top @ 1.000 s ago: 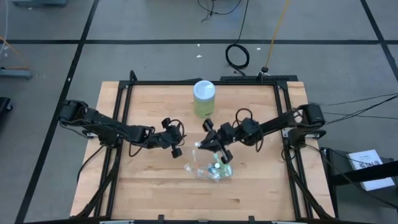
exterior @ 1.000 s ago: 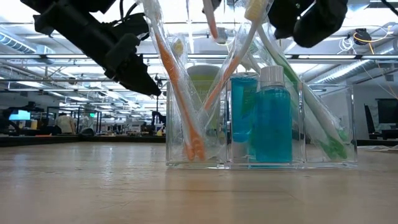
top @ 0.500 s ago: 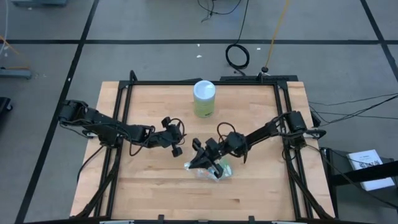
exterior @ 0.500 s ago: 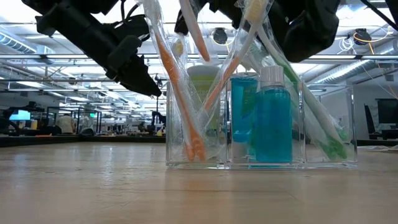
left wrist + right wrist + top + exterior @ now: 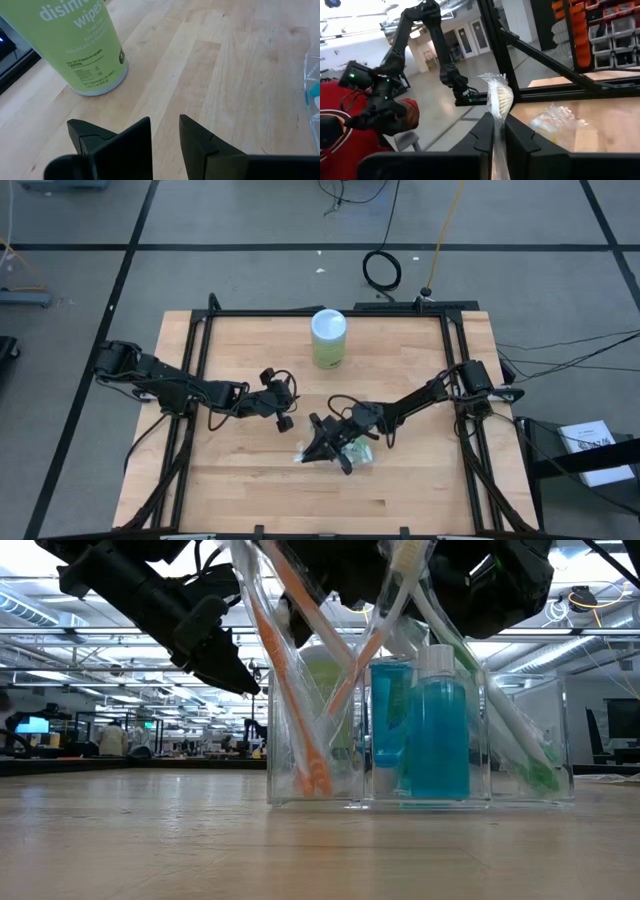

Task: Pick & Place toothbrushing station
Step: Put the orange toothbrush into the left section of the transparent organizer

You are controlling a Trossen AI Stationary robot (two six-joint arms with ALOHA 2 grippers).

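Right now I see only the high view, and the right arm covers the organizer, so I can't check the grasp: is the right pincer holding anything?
Observer: Yes. In its wrist view, the right pincer is shut on a clear-plastic-wrapped toothbrush with pale bristles.
Operator: What's already in the organizer?
Observer: The low view shows a blue liquid bottle with a white cap standing in the middle compartment of the clear plastic organizer.
Operator: And the left pincer?
Observer: In its wrist view, the left pincer is shut and holds nothing, above bare wood.
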